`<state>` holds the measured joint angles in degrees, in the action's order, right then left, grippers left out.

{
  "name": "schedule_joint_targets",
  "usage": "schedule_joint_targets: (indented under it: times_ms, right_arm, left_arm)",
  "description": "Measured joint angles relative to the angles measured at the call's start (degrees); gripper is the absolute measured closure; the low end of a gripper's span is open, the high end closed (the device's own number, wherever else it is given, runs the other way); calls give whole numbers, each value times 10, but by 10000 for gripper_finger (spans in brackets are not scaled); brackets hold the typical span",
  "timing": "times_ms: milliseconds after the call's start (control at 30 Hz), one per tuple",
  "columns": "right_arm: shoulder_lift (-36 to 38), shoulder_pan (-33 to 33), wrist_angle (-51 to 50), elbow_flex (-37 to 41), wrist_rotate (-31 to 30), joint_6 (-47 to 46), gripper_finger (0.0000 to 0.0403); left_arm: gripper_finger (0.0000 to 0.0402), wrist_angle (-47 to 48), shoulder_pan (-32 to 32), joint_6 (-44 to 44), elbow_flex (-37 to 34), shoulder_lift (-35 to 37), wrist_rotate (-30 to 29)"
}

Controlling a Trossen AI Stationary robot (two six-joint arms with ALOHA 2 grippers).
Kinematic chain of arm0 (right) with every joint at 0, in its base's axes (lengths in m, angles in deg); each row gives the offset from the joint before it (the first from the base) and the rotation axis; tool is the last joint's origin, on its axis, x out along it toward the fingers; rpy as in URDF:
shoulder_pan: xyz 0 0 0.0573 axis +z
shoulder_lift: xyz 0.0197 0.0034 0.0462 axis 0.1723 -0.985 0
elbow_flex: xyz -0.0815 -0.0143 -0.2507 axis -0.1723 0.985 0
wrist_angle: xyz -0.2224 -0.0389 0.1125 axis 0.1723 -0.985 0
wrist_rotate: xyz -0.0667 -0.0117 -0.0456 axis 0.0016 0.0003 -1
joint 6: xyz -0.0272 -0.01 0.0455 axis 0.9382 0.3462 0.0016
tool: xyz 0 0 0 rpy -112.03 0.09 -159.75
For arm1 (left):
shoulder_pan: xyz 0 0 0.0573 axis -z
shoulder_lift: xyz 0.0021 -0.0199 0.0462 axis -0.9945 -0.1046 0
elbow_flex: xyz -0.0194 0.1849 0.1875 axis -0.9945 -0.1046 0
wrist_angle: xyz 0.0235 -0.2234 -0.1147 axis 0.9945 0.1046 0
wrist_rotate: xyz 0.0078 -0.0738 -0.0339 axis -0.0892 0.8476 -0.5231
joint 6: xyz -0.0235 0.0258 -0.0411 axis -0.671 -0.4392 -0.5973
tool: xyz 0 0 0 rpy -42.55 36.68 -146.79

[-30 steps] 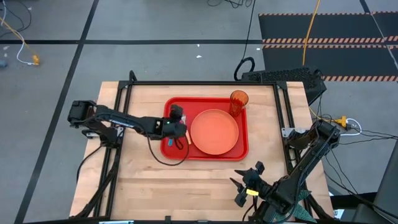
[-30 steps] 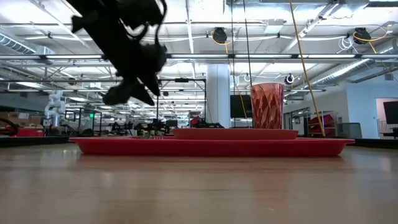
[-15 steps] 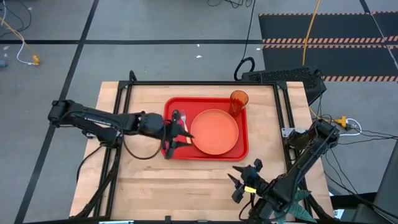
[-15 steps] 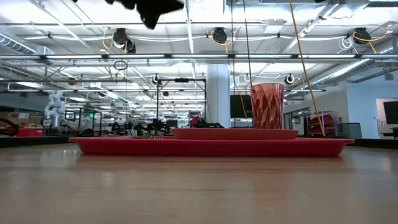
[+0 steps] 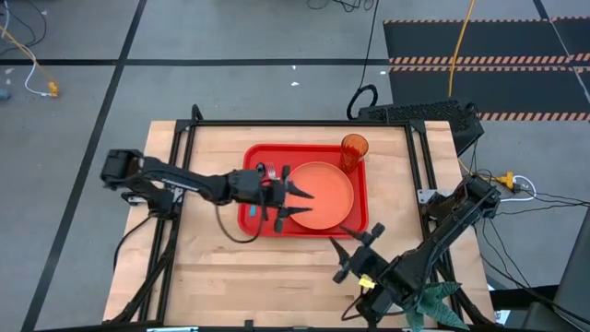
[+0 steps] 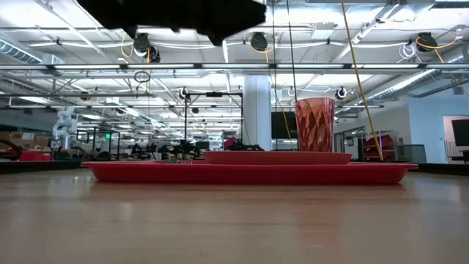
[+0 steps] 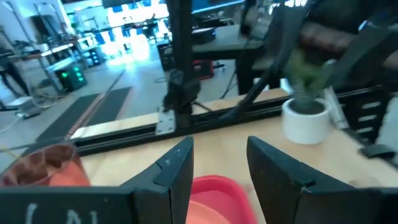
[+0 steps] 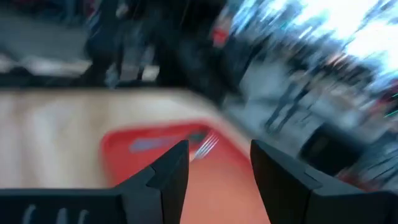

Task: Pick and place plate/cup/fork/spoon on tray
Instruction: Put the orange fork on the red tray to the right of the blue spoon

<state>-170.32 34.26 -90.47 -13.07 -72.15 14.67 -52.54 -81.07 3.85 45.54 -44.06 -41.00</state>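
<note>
Above the red tray (image 5: pixel 304 227), your left tool (image 5: pixel 300 202) hovers over the near-left edge of the orange plate (image 5: pixel 323 189), its two fingers partly open and nothing between them. Your right tool (image 5: pixel 355 251) hangs over the bare tabletop (image 5: pixel 207 267) just off the tray's near-right corner, fingers also parted and empty.

Task items, as placed: the plate lies flat in the tray's middle; the amber cup (image 5: pixel 354 149) stands upright in the far-right corner, just beside the plate's rim. The fork (image 8: pixel 205 145) and the blue-handled spoon (image 8: pixel 149 145) lie along the tray's left strip, side by side; in the overhead view the left arm covers most of them. All four pieces appear to sit on the tray, so the job looks essentially complete.

Risks from this position:

(a) The left tool sits high over the cutlery strip and the plate rim. Should you draw it back toward its base while lowering it, the parted fingers could catch the fork or spoon and sweep one over the low tray rim.

(b) A dip of that tool could press the plate's edge, tipping it or sliding it toward the cup, which is tall, narrow and likely to topple.

(c) The two tools are near each other at the tray's front edge. Moving both at once invites a collision, or a nudge that shifts the whole tray.
</note>
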Motion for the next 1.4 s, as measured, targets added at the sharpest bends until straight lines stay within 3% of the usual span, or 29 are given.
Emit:
schedule_joint_targets:
  times_ms: [100, 200, 367, 433, 667, 767, 900, 1033, 1133, 1200, 1300, 1400]
  right_arm:
    - [0, -18, 1, 1, -71, 7, 239]
    - [1, -47, 1, 16, -76, 33, 239]
    - [0, -114, 6, 49, -76, 96, 239]
    - [0, -145, 7, 52, -75, 114, 239]
    - [0, -229, 102, 51, -69, 184, 239]
    - [3, -255, 200, 52, -23, 351, 239]
    - [7, -294, 435, 52, 141, 638, 239]
    - [7, -322, 653, 52, 277, 800, 239]
    - [8, -334, 752, 51, 327, 860, 239]
    - [8, -340, 763, 47, 340, 884, 239]
    - [8, -351, 704, 29, 346, 873, 239]
    - [8, -369, 604, 3, 376, 778, 239]
  left_arm:
    - [250, -38, -29, 0, 0, -29, 0]
    - [250, -55, -62, -8, 0, -29, 22]
    - [250, -77, -103, -30, 0, 10, 150]
    - [250, -60, -110, -30, -3, 38, 176]
    - [250, -50, -136, -13, -51, 153, 145]
    - [250, -48, -141, -4, -87, 214, 114]
    - [250, -47, -140, 1, -147, 296, 79]
    - [250, -54, -137, -2, -200, 376, 48]
    - [250, -58, -133, -23, -236, 447, 32]
    - [250, -56, -128, -28, -259, 491, 29]
    - [250, -55, -121, -23, -285, 553, 29]
    - [250, -53, -119, -21, -303, 596, 28]
